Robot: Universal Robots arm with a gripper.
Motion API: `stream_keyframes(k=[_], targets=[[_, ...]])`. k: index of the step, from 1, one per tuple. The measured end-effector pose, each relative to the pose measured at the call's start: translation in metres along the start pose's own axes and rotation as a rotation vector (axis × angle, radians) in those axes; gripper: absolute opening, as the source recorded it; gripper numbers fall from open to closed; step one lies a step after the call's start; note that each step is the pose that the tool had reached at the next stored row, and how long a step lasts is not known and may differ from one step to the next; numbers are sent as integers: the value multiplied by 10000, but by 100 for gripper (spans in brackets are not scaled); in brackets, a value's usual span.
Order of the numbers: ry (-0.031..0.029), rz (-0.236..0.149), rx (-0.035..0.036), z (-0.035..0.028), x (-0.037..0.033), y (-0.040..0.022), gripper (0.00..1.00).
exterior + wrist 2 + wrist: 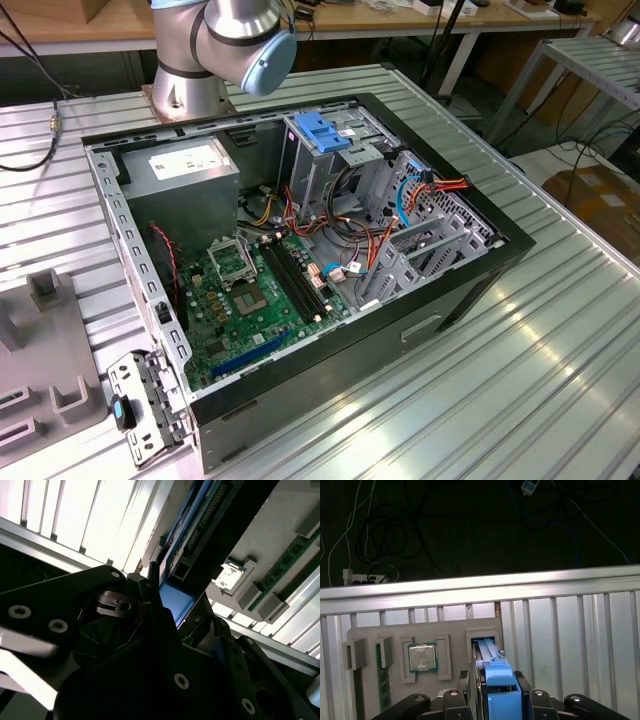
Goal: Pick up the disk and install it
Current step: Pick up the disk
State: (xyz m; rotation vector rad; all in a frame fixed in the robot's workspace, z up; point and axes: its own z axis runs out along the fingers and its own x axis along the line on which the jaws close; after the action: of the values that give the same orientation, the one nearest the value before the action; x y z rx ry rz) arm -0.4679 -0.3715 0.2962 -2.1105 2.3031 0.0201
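Gripping the disk (501,680) by its blue end, the jaws meet it end-on, its long axis running away into the tray (395,632).

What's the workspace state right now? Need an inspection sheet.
Surface: ribbed aluminium table carrying an open computer case and a grey tray.
Job's things: the disk stands on edge in a tray slot, blue tab toward the gripper.
Clutter: processor chip and memory stick in the tray.
Grippers: jaws closed on the disk's blue tab end.
Cables: red, orange and blue wiring inside the case; black cable on the table at the exterior view's left.
Surroundings: wooden bench behind; loose floor cables.
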Motion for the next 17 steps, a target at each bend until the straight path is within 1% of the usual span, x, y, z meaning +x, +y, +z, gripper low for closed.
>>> stream_keyframes(k=[4,17], targets=[[2,315,5,1,0,-1,47],[1,319,7,3,-11,-7,47]])
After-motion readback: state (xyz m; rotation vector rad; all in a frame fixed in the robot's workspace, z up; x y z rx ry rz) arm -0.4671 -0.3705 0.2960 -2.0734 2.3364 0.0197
